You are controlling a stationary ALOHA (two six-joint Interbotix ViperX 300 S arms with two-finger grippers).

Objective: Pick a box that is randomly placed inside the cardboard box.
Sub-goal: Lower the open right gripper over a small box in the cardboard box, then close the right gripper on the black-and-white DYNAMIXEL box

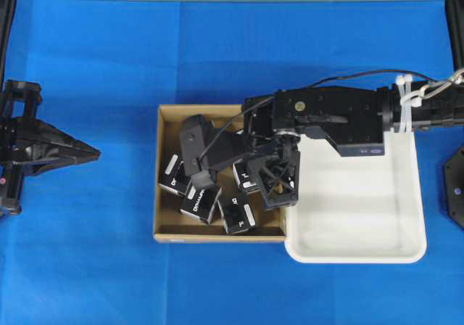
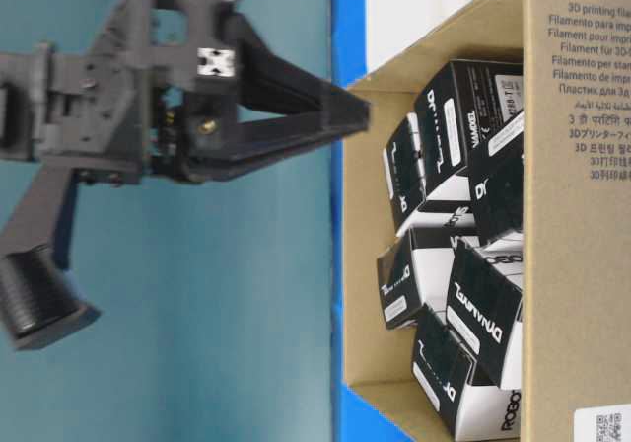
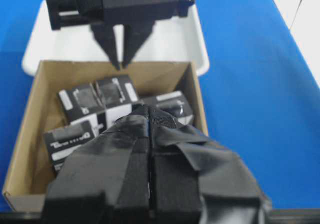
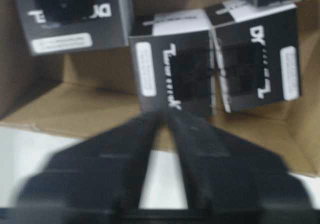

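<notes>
The cardboard box [image 1: 165,173] lies mid-table with several black boxes tumbled inside. My right gripper [image 1: 280,187] reaches in from the right and hangs over the carton's right wall. In the right wrist view its jaws [image 4: 164,115] stand slightly apart with nothing between them, pointing at a black box [image 4: 172,69] with a white label, just beyond the tips. In the left wrist view its fingers [image 3: 114,44] point down at the far wall. My left gripper [image 1: 93,152] is shut and empty, well left of the carton; its tips [image 3: 149,111] face the black boxes [image 3: 116,91].
A white plastic tray [image 1: 362,227] sits against the carton's right side, under the right arm. Blue cloth covers the table around both. In the table-level view the right gripper [image 2: 357,116] hovers beside the carton's rim [image 2: 434,52].
</notes>
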